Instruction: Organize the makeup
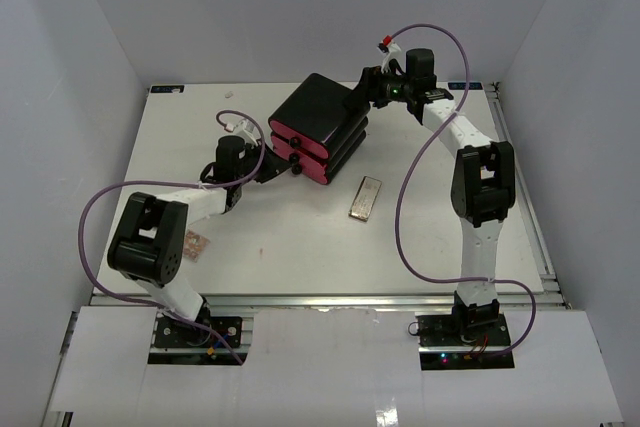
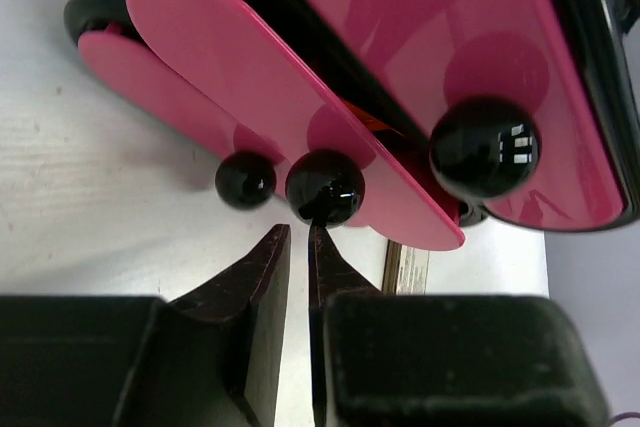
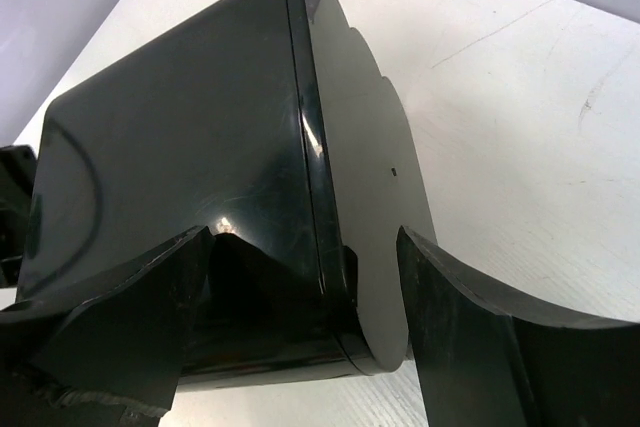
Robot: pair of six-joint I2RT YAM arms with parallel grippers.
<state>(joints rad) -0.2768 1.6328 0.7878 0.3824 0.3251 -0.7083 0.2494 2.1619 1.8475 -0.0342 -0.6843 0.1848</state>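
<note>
Pale-walled cell, seen from above.
Plain back wall (image 1: 320, 7), matching side walls (image 1: 60, 147) closing in left and right. White desk (image 1: 300, 247), faintly scuffed; metal rail (image 1: 330, 299) along its near edge, white sheet (image 1: 330, 367) below that. Light soft and even, shadows weak.

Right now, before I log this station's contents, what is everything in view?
box: one, black, mid-table
drawers: three, pink fronts, stacked in the box
knobs: three, black, one on each drawer front
palette: one, beige metallic, flat on the table near the box's right
piece: one, small, pinkish, on the table beside the left arm
table: one, white
cables: two, purple, one looping along each arm
left pincer: black, shut, tips just short of the knobs
right pincer: black, open, straddling the box's back corner
</note>
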